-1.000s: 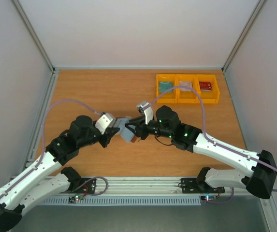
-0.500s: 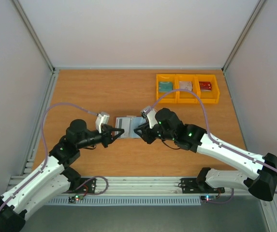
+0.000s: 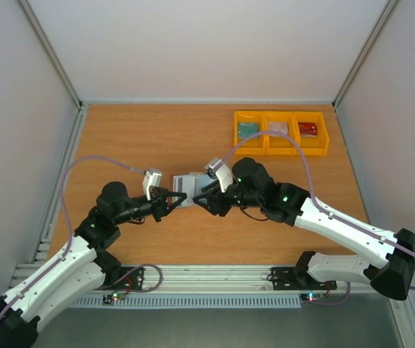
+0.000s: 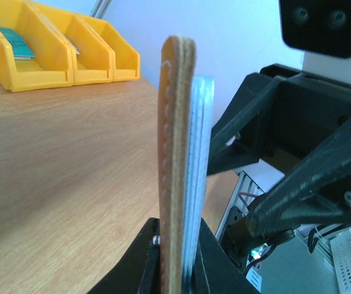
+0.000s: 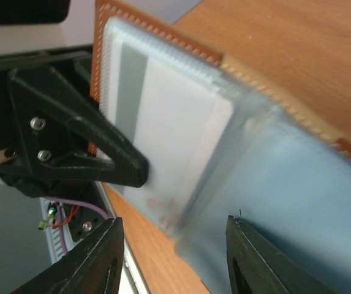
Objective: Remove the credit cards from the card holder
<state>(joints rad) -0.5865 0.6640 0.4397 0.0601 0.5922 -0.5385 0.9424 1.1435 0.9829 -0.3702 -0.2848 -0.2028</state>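
The brown card holder [image 3: 190, 182] hangs open between my two grippers, well above the table. My left gripper [image 3: 177, 197] is shut on its left edge; in the left wrist view the card holder [image 4: 176, 122] stands edge-on out of the left gripper [image 4: 178, 239]. In the right wrist view its blue-grey lining [image 5: 285, 184] faces me, with a whitish-grey credit card [image 5: 163, 128] with a grey stripe in a pocket. My right gripper [image 5: 174, 248] stands open astride the lining's lower corner, fingers [image 5: 98, 260] apart from it. In the top view the right gripper [image 3: 205, 198] is at the holder's right side.
Three joined yellow bins [image 3: 281, 143] stand at the back right, holding a teal card [image 3: 248, 130], a whitish card [image 3: 278, 127] and a red card [image 3: 308, 129]. The bins [image 4: 71, 67] also show in the left wrist view. White walls enclose the wooden table [image 3: 142, 138].
The holder has turned and hangs spread open. My left gripper has turned. My right gripper's jaws have widened.
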